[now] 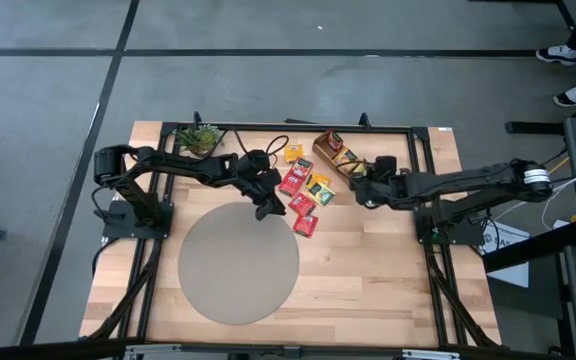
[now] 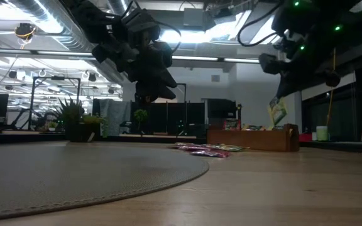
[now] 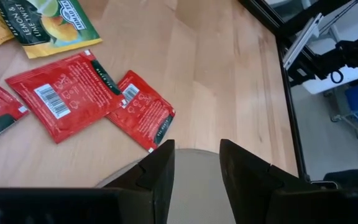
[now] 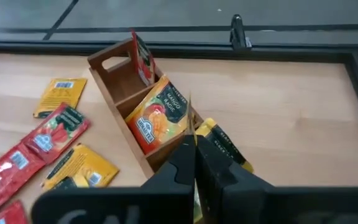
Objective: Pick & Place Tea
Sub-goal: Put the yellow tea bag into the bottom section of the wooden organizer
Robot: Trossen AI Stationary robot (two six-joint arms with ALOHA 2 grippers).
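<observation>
The tea sachets (image 1: 303, 195) lie in a loose scatter on the wooden table (image 1: 388, 280), between the round grey mat (image 1: 238, 262) and the wooden divided tray (image 1: 334, 154). In my left wrist view 2 of the 3 red sachets (image 3: 61, 93) lie overlapping, flat on the wood, the smaller red sachet (image 3: 143, 111) just beyond my fingertips, with a lemon and lime sachet (image 3: 45, 25) past them. They look like thin paper envelopes: very light, floppy, a little slick, and flat enough that I judge a top-down pinch will skate off. I reckon the best hold is at a free edge or a lifted corner, where one finger can get under.

My left gripper (image 3: 194, 163) hangs over the mat's rim, fingers parted to a moderate gap and holding nothing, aimed at that near red corner.

My right gripper (image 4: 194, 168) is pressed shut over the tray's near end, with a yellow sachet (image 4: 219, 146) pinched by its edge between the fingers. In the tray a mango sachet (image 4: 160, 118) stands upright in one compartment and a red one (image 4: 142, 59) in the compartment behind. The low view shows the held sachet sticking out at a slant, so it keeps its shape. More sachets lie on the table just beside the tray.

A small potted plant (image 1: 199, 138) sits at the far edge, well apart.
</observation>
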